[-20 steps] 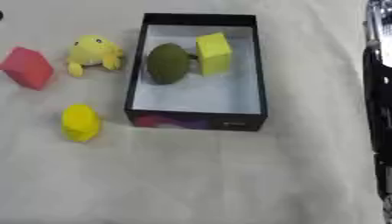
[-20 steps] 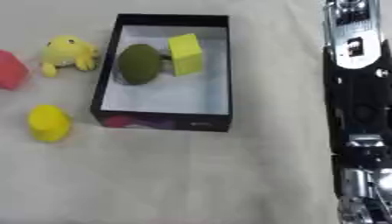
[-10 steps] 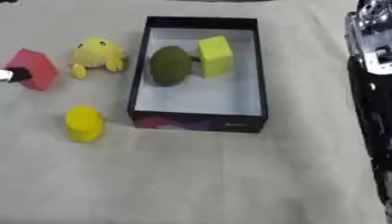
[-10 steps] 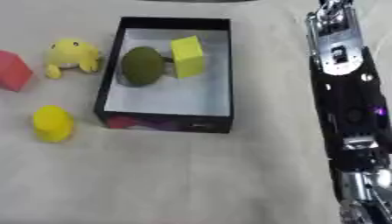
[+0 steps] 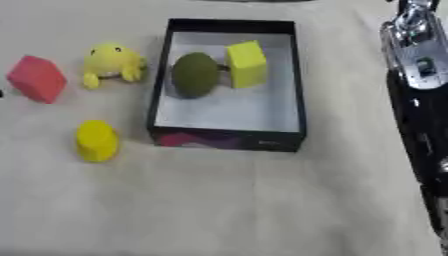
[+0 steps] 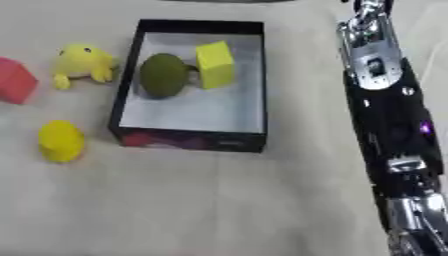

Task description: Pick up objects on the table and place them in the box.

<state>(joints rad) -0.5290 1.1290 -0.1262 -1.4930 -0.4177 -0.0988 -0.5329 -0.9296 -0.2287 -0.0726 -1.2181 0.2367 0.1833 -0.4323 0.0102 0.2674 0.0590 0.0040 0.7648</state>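
A black box (image 5: 297,90) with a white floor stands at the upper middle. Inside it lie a dark green oval (image 5: 194,74) and a yellow block (image 5: 247,63), side by side at the far end. To the left of the box, on the cloth, are a red block (image 5: 37,79), a yellow duck-like toy (image 5: 111,61) and a small yellow rounded piece (image 5: 95,141). My right arm (image 6: 378,75), black and silver, runs up the right side past the box; its hand is beyond the top edge. A dark sliver (image 5: 2,93) shows at the left edge beside the red block.
A beige cloth (image 5: 219,200) covers the table. The right arm fills the strip to the right of the box.
My right arm has moved only a little at the right side of the box. The dark tip by the red block has drawn back to the left edge. The toys have not moved.
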